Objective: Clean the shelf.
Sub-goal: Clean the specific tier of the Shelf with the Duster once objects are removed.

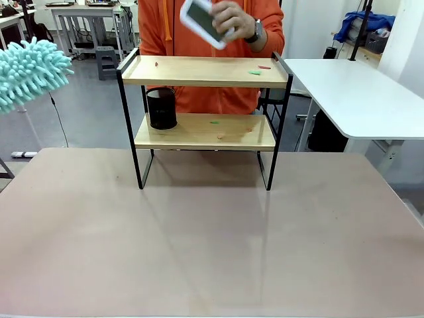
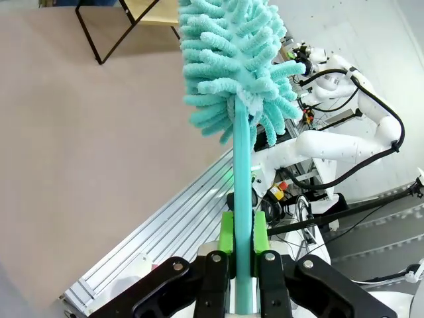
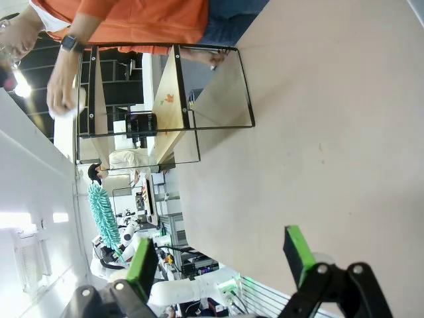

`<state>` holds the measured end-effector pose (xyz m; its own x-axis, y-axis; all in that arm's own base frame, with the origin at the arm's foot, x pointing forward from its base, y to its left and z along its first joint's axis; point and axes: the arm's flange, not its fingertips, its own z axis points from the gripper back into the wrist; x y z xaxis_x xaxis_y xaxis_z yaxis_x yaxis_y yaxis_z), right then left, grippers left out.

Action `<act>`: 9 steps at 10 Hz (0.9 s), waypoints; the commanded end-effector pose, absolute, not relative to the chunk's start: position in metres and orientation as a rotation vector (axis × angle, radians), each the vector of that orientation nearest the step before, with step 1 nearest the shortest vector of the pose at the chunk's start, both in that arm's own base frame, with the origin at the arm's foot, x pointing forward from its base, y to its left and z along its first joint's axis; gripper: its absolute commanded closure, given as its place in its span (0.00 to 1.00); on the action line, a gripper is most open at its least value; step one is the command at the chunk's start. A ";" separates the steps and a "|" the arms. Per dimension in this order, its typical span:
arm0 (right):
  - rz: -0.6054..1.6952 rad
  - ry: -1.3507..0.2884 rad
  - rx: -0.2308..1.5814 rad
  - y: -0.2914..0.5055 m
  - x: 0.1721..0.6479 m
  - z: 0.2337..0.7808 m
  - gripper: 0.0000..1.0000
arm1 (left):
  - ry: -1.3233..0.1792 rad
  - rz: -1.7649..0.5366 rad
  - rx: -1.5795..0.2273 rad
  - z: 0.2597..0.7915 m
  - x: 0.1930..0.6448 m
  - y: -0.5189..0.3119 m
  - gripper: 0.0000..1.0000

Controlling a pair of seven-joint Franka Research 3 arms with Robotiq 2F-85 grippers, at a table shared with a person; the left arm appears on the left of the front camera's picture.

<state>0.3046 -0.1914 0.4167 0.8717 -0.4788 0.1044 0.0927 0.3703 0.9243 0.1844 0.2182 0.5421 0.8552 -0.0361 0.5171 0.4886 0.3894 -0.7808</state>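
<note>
The shelf (image 1: 199, 71) is standing at the far middle of the worktop (image 1: 212, 252), with scraps (image 1: 255, 71) littering both boards. The left pincer (image 2: 244, 233) is clenching a teal duster (image 1: 30, 69), seemingly readying a sweep. The right pincer (image 3: 220, 256) is gaping wide, carrying nothing.

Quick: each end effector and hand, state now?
Left end effector: closed on the duster handle.
Right end effector: open, empty.
Person's hand: holding a white object.

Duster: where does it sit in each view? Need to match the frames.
Front: duster at the left edge, left of the shelf.
Left wrist: duster in the centre, head up, handle in the left gripper; shelf at the top.
Right wrist: duster small, lower left, below the sideways shelf.
Shared landmark: the shelf.
</note>
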 end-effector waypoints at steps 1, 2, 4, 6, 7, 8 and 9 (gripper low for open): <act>-0.367 -0.411 1.155 -0.191 0.306 0.418 0.00 | -0.470 -0.339 -1.148 0.547 0.185 0.213 0.96; -0.367 -0.411 1.155 -0.191 0.306 0.418 0.00 | -0.459 -0.349 -1.130 0.542 0.184 0.218 0.88; -0.367 -0.411 1.155 -0.191 0.306 0.418 0.00 | -0.426 -0.054 -1.089 0.608 0.183 0.183 0.88; -0.367 -0.411 1.155 -0.191 0.306 0.418 0.00 | -0.465 -0.015 -0.919 0.682 0.194 0.127 0.88; -0.367 -0.411 1.155 -0.191 0.306 0.418 0.00 | -0.455 0.038 -0.791 0.704 0.206 0.093 0.88; -0.367 -0.411 1.155 -0.191 0.306 0.418 0.00 | -0.525 -0.011 -0.717 0.719 0.218 0.057 0.88; -0.367 -0.411 1.155 -0.191 0.306 0.418 0.00 | -0.522 -0.046 -0.686 0.730 0.234 0.023 0.88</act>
